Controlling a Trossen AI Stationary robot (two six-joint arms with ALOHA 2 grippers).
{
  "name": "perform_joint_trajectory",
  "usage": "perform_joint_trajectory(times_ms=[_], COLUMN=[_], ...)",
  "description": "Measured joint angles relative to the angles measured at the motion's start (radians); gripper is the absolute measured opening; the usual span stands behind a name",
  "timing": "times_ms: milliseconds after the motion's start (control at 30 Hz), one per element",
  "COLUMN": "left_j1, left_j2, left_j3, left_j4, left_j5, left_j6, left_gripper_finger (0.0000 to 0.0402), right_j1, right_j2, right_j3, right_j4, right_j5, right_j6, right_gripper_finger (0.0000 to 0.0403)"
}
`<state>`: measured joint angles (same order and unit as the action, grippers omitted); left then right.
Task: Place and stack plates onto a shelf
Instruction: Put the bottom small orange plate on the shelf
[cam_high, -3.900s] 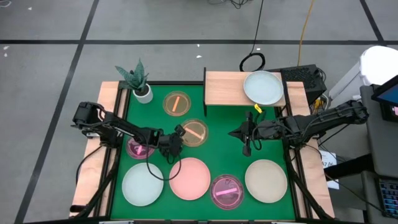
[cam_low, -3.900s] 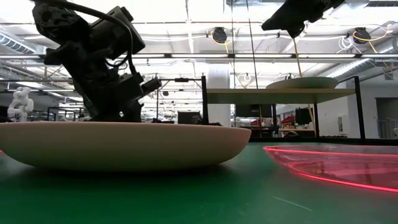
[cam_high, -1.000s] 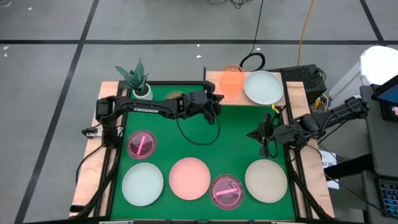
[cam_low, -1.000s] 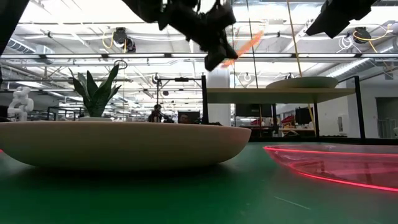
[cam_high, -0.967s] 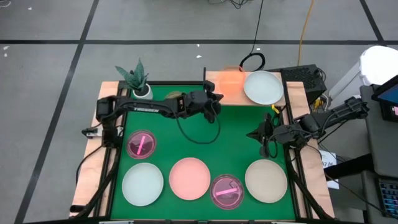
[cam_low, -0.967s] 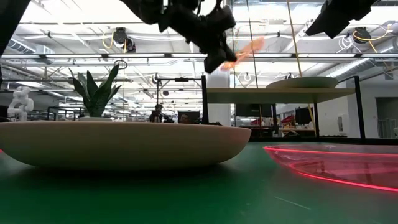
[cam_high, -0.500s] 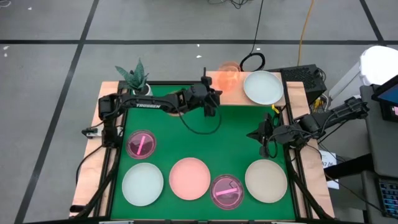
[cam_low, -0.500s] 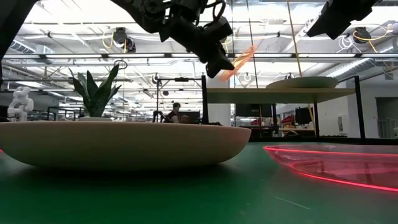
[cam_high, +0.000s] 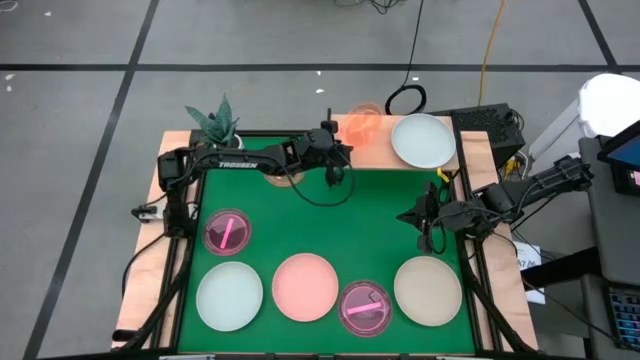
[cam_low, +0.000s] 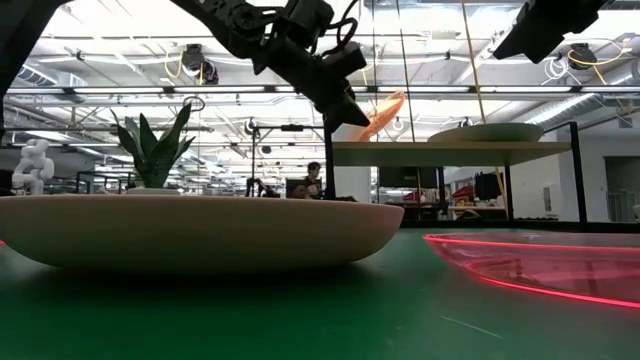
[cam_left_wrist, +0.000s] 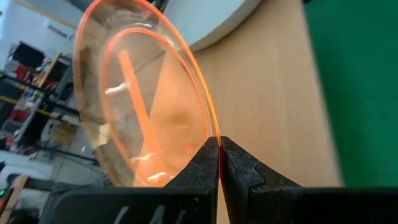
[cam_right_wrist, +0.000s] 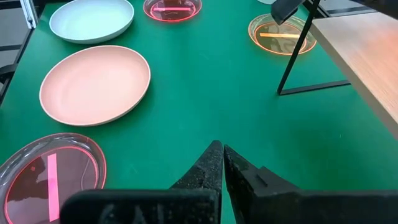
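Above the shelf (cam_high: 345, 150), left gripper (cam_left_wrist: 219, 163) pinching tilted orange plate (cam_left_wrist: 146, 99), right gripper (cam_right_wrist: 222, 163) clenched, idle.

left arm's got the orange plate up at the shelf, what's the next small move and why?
Probably level the plate and lower it onto the shelf. The left end effector is shut on the rim of the see-through orange plate, which hangs tilted above the board's bare end, beside the pale blue-green plate already there. The right end effector hovers shut over the table.

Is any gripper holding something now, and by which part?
The left gripper pinches the rim of a see-through orange plate; the right gripper holds nothing.
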<state>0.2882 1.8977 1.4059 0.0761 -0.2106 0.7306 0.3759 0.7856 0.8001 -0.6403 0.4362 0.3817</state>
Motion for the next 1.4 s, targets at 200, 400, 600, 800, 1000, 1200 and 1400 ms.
perform_joint_trajectory(times_ms=[200,400,600,800,1000,1200,1400], left_j1=[0.0,0.008,0.015,0.005,-0.044,-0.042,-0.003], left_j2=[0.0,0.0,0.0,0.0,0.0,0.0,0.0], left_j3=[0.0,0.0,0.0,0.0,0.003,0.075,0.097], left_j4=[-0.008,-0.059,-0.077,-0.063,-0.017,-0.106,-0.176], left_j5=[0.035,0.037,0.037,0.03,-0.009,-0.082,-0.073], left_j6=[0.05,0.149,0.203,0.21,0.209,0.118,0.025], left_gripper_finger=[0.001,0.001,0.001,0.001,0.001,0.001,0.001], right_j1=[0.0,0.0,0.0,0.0,0.0,0.0,0.0], right_j2=[0.0,0.0,0.0,0.0,0.0,0.0,0.0], right_j3=[0.0,0.0,0.0,0.0,0.0,0.0,0.0], right_j4=[0.0,0.0,0.0,0.001,0.0,0.013,0.037], right_j5=[0.0,0.0,0.0,0.0,0.0,0.0,0.0], right_j6=[0.0,0.0,0.0,-0.004,-0.021,-0.027,-0.031], right_gripper_finger=[0.0,0.0,0.0,0.0,0.0,0.0,0.0])
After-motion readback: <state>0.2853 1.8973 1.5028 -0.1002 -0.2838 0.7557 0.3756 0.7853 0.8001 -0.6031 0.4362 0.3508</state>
